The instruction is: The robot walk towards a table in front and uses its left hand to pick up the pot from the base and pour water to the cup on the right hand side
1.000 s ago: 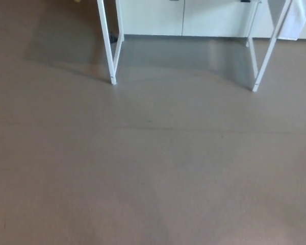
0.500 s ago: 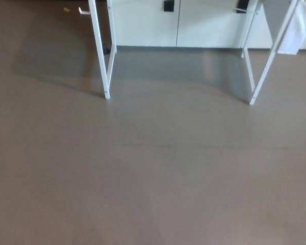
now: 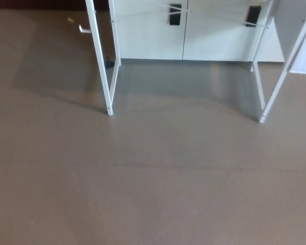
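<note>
Hands: neither the left nor the right hand showed in the head view, so whether their fingers were spread, closed or holding anything could not be told.

Pot, base, cup: none of them was in sight; the tabletop lay above the picture's upper edge, and where they stood on it could not be seen.

How the pot should handle: as a judgement from the task alone, a pot with water would be fairly heavy, stiff and liable to slosh; the handle would be the sound place to take hold, lifting straight up off the base before tilting.

Table: only its white legs showed, the left front leg (image 3: 101, 61) and the right front leg (image 3: 283, 76) standing on the floor, well apart.

Behind the table: a pale cabinet (image 3: 194, 35) with two dark handles.

Floor: bare grey-brown floor (image 3: 153, 184) filled most of the view.

Step in hand: judging by this, the walk to the table, with no pickup begun.
</note>
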